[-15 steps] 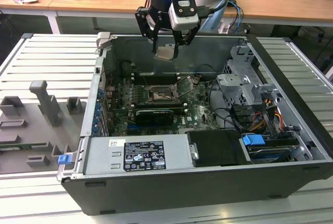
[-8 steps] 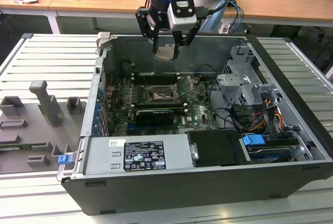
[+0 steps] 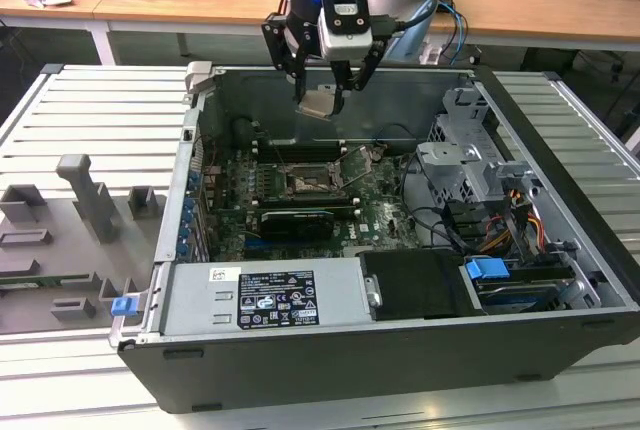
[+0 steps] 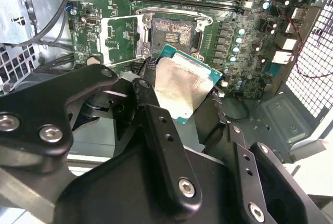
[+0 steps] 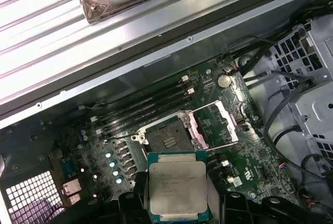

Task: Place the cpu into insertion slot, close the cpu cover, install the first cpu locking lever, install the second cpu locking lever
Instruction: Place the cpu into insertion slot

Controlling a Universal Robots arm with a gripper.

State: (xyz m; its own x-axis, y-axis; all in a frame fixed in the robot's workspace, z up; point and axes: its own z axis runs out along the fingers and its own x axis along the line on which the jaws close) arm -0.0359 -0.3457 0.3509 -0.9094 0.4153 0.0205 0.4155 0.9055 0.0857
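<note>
My gripper (image 3: 320,98) hangs above the back of the open computer case and is shut on the cpu (image 3: 320,103), a flat square chip with a pale metal top. Both wrist views show the cpu (image 4: 184,91) (image 5: 177,185) clamped by its edges between the black fingers (image 4: 156,130) (image 5: 130,203). The insertion slot (image 3: 305,182) (image 4: 171,34) (image 5: 166,135) lies bare below on the green board, some way under the chip. The cpu cover (image 4: 120,39) (image 5: 216,122) is swung open beside the slot.
Long black memory slots (image 3: 300,150) run behind the insertion slot and a black graphics card (image 3: 295,222) lies in front. A power supply (image 3: 265,295) fills the case front. The drive cage (image 3: 465,165) and cables are at the exterior view's right, grey fixtures (image 3: 90,200) at its left.
</note>
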